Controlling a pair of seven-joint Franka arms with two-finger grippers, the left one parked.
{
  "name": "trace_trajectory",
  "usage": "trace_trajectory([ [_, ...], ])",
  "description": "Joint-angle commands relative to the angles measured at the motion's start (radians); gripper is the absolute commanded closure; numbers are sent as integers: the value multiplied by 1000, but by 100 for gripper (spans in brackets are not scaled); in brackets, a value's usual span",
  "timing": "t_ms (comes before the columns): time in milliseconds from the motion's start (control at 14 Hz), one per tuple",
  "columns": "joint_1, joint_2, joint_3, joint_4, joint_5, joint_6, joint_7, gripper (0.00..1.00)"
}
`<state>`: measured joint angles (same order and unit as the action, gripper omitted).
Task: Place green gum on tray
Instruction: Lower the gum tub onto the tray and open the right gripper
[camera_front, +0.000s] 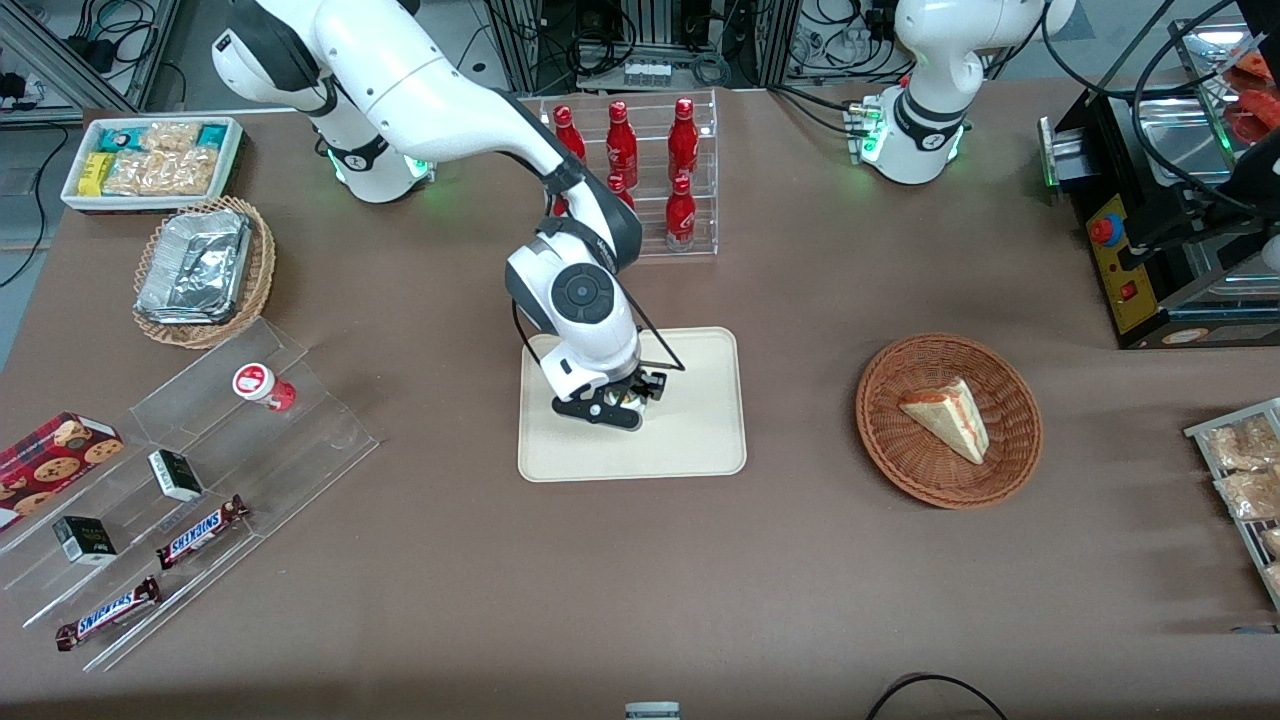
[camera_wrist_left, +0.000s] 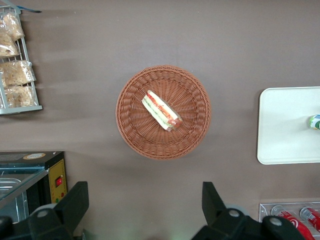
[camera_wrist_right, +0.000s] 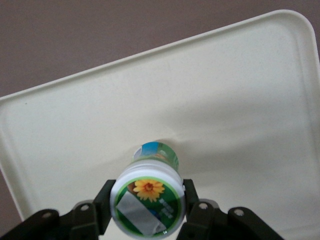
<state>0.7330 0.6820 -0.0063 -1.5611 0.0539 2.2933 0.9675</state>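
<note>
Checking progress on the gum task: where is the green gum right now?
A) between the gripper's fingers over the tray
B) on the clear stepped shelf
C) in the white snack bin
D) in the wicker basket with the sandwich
A: the right wrist view shows the green gum clamped by the gripper over the tray.
</note>
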Motion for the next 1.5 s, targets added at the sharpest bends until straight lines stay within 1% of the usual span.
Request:
trace_trajectory([
  [0,17,40,-11,38,-48,8,33,100],
  [71,17,42,-11,38,-54,8,33,100],
  [143,17,42,-9,38,-58,8,33,90],
  [214,17,44,-11,38,-57,8,33,44],
  [286,16,45,-11,38,-59,8,33,0],
  [571,14,37,-11,38,-63,8,27,0],
  [786,8,22,-11,38,-88,0,16,0],
  [1000,-1,-1,-11,36,-89,-24,-7,0],
  [1286,-6,-76,-9,36,-88,-132,-49,0],
  [1429,-14,-117,-11,35,-86,-205,-111,0],
])
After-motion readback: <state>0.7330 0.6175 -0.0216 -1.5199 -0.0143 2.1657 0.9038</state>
